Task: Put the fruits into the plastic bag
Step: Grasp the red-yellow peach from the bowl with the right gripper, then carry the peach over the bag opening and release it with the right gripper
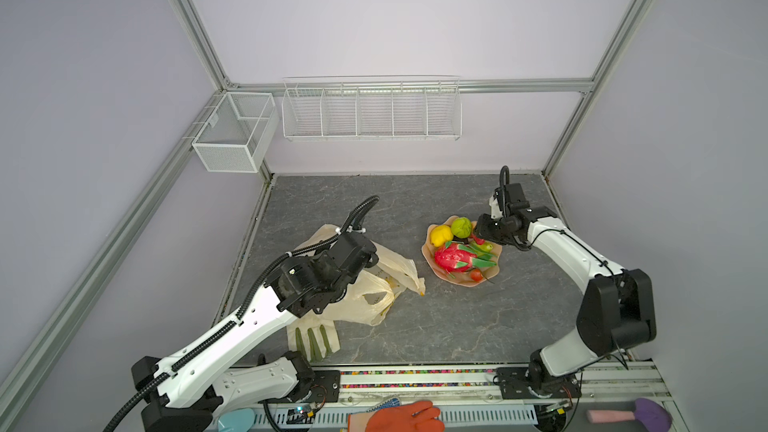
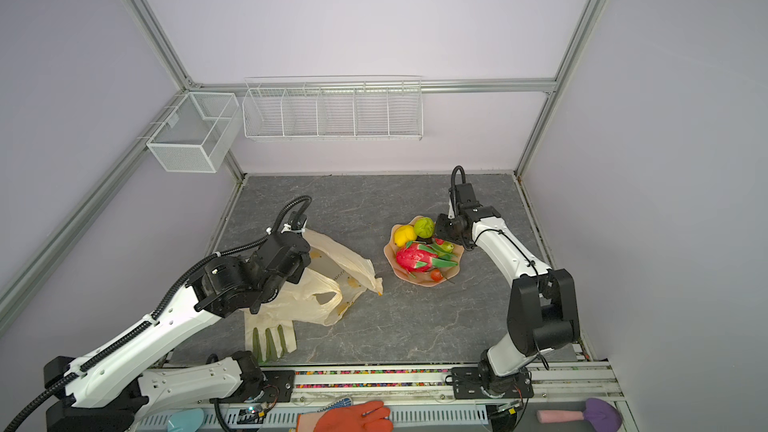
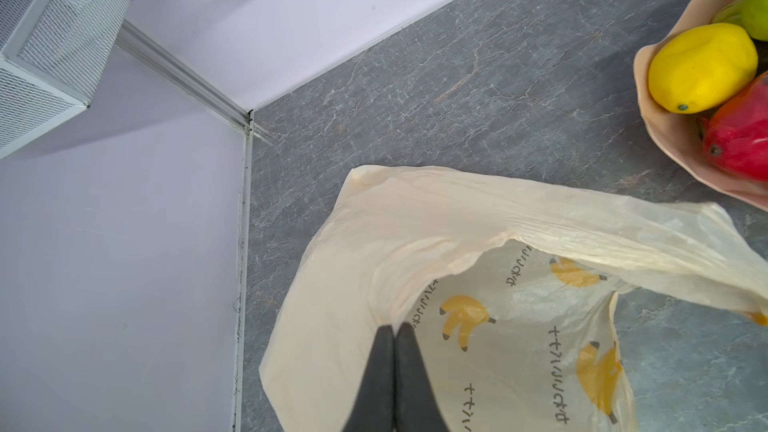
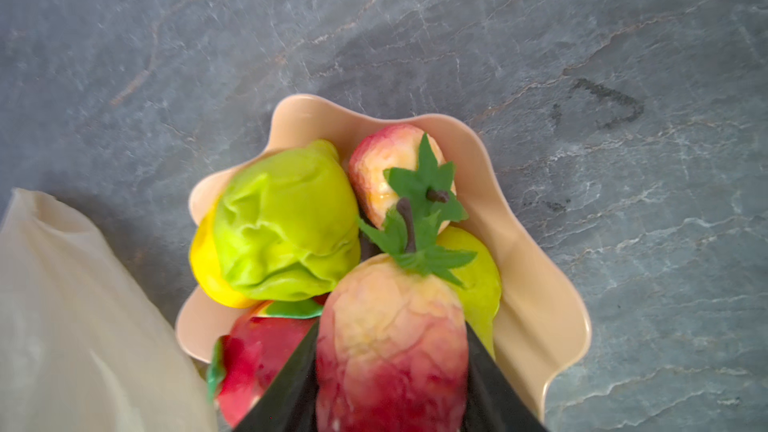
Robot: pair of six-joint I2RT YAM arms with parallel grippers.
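Closest to the lens, the white left arm [image 1: 232, 326] stretches over the grey stone-look table [image 1: 415, 201]. Its left gripper [image 3: 394, 328] is clenched on the rim of the plastic bag [image 1: 365, 305]. The bag's cream film, printed with bananas, lies crumpled on the left half of the table, its upper layer lifted off the lower one. A cream glove [image 1: 313, 340] lies just beside the bag at the near edge.

Right of the bag and apart from it sits the peach plate [image 1: 428, 251], which holds the fruits. The red dragon fruit [image 1: 455, 257] is in the middle, and the lemon [image 1: 440, 235] and lime [image 1: 461, 227] touch at the far side. In the right wrist view the right gripper [image 4: 392, 326] grasps a red-yellow fruit [image 4: 390, 359] over the plate, one finger against each side. A small red piece [image 1: 476, 275] rests at the near rim.
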